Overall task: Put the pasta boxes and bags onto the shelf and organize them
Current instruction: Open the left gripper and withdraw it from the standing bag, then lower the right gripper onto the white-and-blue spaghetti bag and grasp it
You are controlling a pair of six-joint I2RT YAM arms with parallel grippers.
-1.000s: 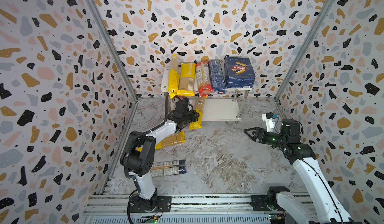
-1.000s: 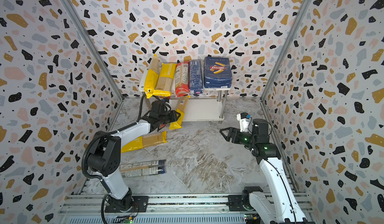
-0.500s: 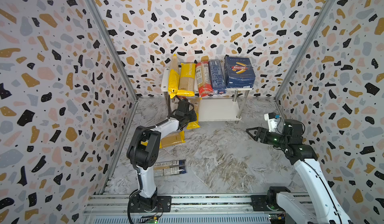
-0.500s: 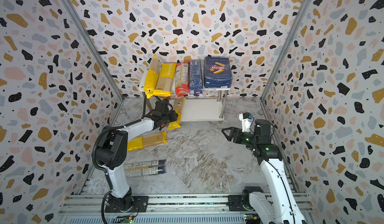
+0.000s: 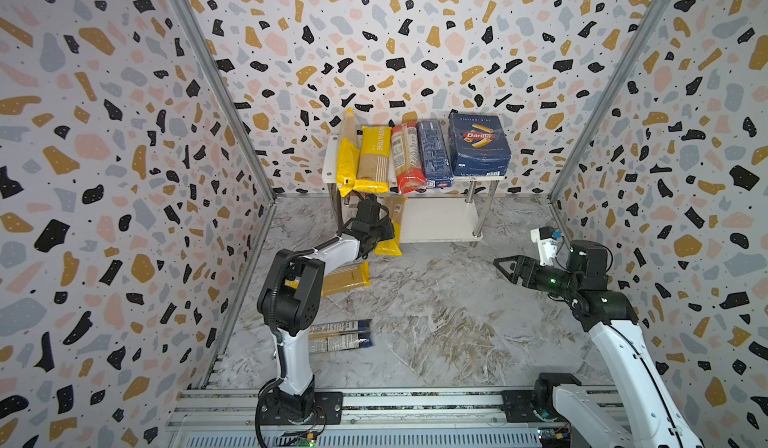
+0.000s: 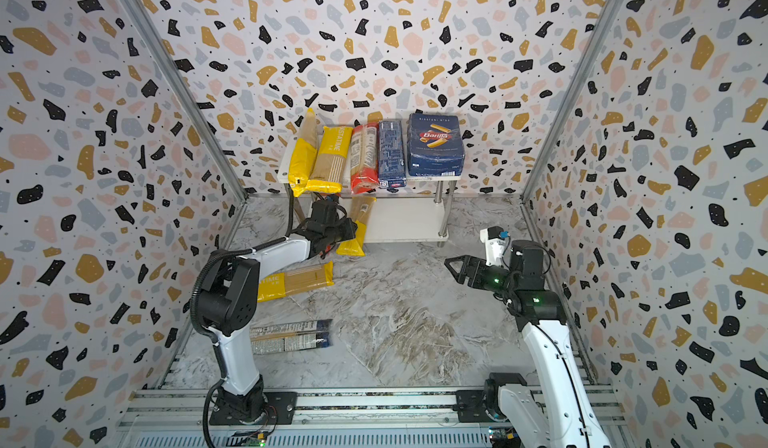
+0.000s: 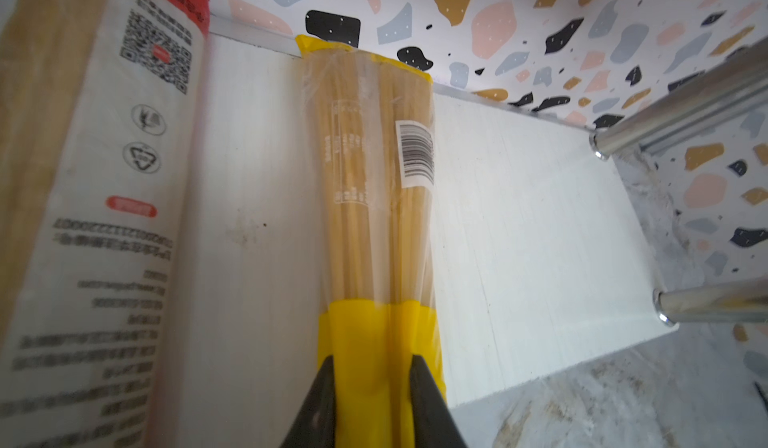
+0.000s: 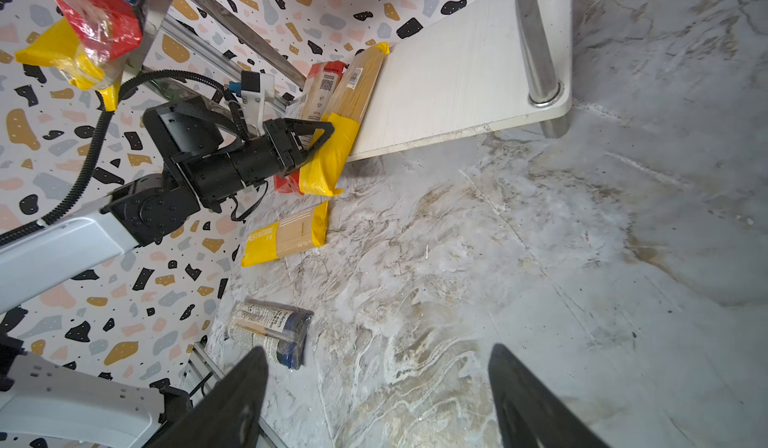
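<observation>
1. Pasta bag with yellow ends (image 7: 374,200) lies lengthwise on the lower board (image 7: 519,238) of the shelf (image 5: 440,219). This is at about 11 o'clock of the floor (image 5: 436,300) in both top views (the rail (image 5: 415,402) with the arm bases counts as 6). Its near end hangs over the front edge.
2. Left gripper (image 7: 372,360) is closed tight on that near yellow end. The right gripper (image 8: 378,352) stands wide open with nothing in it, above bare floor at 3 o'clock.
3. The step in hand seems to be the sliding of this bag onto the board. The next move probably calls for a short push toward 12, then a release.
4. The far end looks already at the back edge, so little room remains for pushing.
5. A red-ended bag (image 7: 112,217) lies near at the 9 o'clock side, with a white strip of board between them. Toward 3 o'clock the board is free up to the chrome legs (image 7: 706,302).
6. The top board (image 5: 330,161) looks full. The PASTATIME bag (image 6: 297,281) and the blue-ended bag (image 6: 291,336), both on the floor at 8 o'clock, likely go below.
</observation>
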